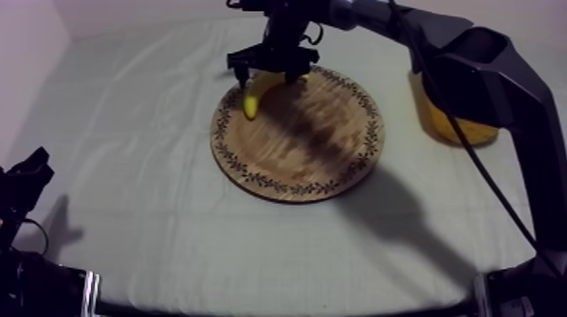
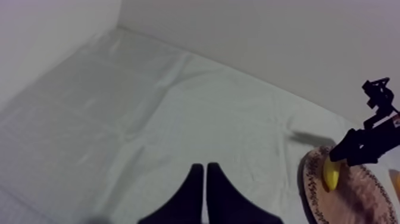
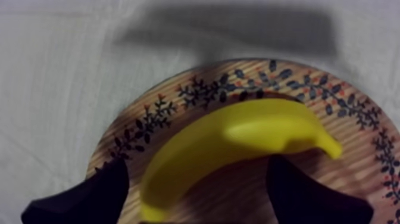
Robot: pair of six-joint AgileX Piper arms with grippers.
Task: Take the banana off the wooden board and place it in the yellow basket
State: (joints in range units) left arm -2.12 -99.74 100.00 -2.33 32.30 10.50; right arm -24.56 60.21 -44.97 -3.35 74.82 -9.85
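Banana (image 1: 260,91) lies on the board (image 1: 304,147), at its far left rim, one end close to the patterned border. The right end effector (image 1: 272,77) hangs right over it with its fingers (image 3: 89,199) spread apart, one at each side of the banana (image 3: 238,143). Neither is clamped on it, and bare board (image 3: 196,92) shows in the gaps. The basket (image 1: 460,126) stands on the worktop (image 1: 126,169) to the right of the board, partly behind the right arm and well apart from the banana. The left end effector (image 2: 204,182) sits low at the left edge of the worktop, fingers pressed together into a narrow wedge with nothing between them. From there the banana (image 2: 331,174) and board (image 2: 357,199) show far off under the right end effector (image 2: 363,149).
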